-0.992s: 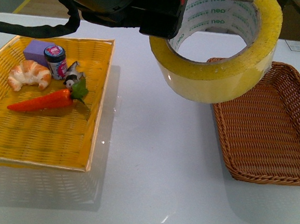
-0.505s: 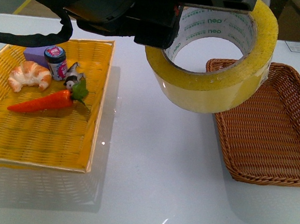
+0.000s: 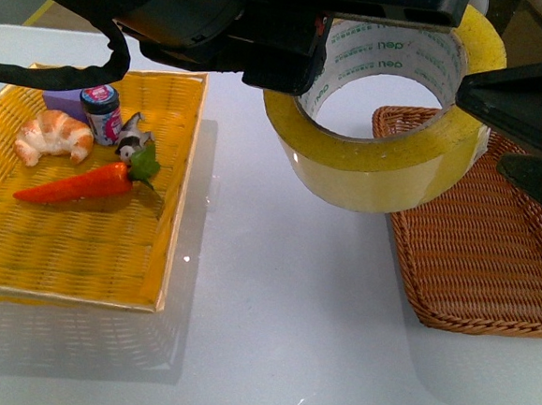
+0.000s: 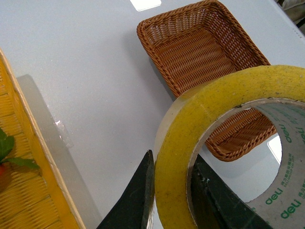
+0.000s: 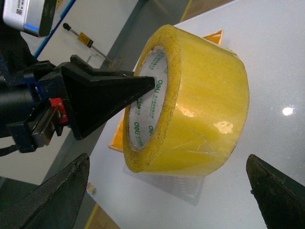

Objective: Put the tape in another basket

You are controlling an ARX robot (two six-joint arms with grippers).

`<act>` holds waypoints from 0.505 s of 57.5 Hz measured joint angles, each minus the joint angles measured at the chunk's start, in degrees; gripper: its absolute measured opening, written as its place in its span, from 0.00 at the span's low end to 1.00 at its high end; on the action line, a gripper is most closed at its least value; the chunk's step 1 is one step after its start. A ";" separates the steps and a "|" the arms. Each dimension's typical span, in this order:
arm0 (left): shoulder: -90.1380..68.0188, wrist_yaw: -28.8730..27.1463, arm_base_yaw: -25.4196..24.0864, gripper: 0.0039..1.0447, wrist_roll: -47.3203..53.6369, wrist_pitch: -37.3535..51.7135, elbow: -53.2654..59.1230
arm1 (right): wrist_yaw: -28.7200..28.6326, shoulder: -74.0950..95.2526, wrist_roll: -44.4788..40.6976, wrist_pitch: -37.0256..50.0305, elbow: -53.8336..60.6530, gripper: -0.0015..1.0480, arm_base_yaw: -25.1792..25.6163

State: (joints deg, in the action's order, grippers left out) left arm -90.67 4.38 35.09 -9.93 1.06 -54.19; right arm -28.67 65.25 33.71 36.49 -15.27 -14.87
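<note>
The tape [image 3: 378, 150], a wide yellowish roll with a white printed core, hangs in the air above the white table, just left of the brown wicker basket [image 3: 491, 267]. My left gripper [image 3: 292, 49] is shut on the roll's wall, one finger inside the core and one outside, as the left wrist view shows [image 4: 172, 160]. The tape [image 4: 181, 143] fills the lower right of that view, with the basket [image 4: 200, 47] beyond it. My right gripper [image 3: 506, 137] is open and close beside the roll. In the right wrist view its open fingers [image 5: 62, 191] flank the tape [image 5: 200, 105] without touching it.
A bright yellow flat tray [image 3: 80, 244] lies at the left with a croissant [image 3: 54, 136], a carrot [image 3: 80, 183], a small jar [image 3: 101, 111], a purple block [image 3: 64, 88] and a small figure [image 3: 133, 135]. White table lies between tray and basket.
The tape has sunk a little and shifted slightly toward the basket in my left gripper. My right gripper has come into the front view from the right, beside the roll.
</note>
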 joint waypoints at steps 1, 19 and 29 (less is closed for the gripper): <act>0.00 0.02 0.00 0.14 0.00 0.00 0.00 | -0.09 0.52 0.15 0.48 -0.07 0.91 0.00; 0.02 0.28 0.00 0.14 -0.02 -0.02 0.00 | -1.20 7.34 2.97 6.36 -1.55 0.91 -0.15; 0.02 0.57 0.00 0.14 -0.09 -0.02 0.00 | -0.92 11.89 6.40 10.40 -3.06 0.91 -0.44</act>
State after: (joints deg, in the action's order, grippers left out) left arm -90.65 4.95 35.09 -10.02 1.04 -54.19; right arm -29.58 77.14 40.12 46.89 -18.33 -15.31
